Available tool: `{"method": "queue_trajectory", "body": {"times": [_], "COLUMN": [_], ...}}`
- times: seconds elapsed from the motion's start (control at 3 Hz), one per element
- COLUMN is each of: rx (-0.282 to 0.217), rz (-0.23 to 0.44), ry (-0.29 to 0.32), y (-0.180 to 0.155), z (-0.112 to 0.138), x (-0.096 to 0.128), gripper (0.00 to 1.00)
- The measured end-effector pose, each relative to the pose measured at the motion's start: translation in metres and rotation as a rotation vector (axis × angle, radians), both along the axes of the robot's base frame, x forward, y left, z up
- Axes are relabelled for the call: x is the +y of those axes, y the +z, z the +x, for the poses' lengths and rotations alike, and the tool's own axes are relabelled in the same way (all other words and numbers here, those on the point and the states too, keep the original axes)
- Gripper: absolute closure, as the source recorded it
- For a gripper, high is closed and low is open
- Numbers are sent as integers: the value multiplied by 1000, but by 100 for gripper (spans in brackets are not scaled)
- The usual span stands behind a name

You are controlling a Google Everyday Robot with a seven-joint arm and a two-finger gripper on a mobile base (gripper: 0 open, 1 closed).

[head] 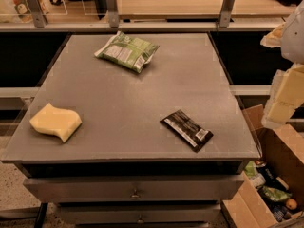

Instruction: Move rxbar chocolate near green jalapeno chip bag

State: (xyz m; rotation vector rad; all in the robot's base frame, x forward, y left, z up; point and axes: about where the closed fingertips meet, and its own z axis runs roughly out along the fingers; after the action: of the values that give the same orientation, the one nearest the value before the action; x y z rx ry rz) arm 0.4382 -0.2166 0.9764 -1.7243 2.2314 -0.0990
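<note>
The rxbar chocolate (186,129), a flat dark wrapper with a white label patch at its near-right end, lies diagonally on the grey table (123,94) near the front right. The green jalapeno chip bag (127,51), puffy green with a white print panel, lies at the table's far middle. My gripper (282,101) hangs at the right edge of the view, beyond the table's right side and above the floor box. It is well to the right of the bar and holds nothing that I can see.
A yellow wavy sponge (55,122) lies at the table's front left. A cardboard box (266,189) with snacks stands on the floor at the right. A rail with posts (112,6) and another table run behind. Drawers (135,189) sit under the tabletop.
</note>
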Motion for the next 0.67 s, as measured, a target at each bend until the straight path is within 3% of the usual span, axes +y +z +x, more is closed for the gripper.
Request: {"method": "queue_trajectory", "body": {"times": [0.33,0.67], "rx": [0,-7], "rz": [0,34], "ry": [0,-69], "y": [0,-4], "z": [0,-2], "x": [0,-2], "gripper": [0,0]}}
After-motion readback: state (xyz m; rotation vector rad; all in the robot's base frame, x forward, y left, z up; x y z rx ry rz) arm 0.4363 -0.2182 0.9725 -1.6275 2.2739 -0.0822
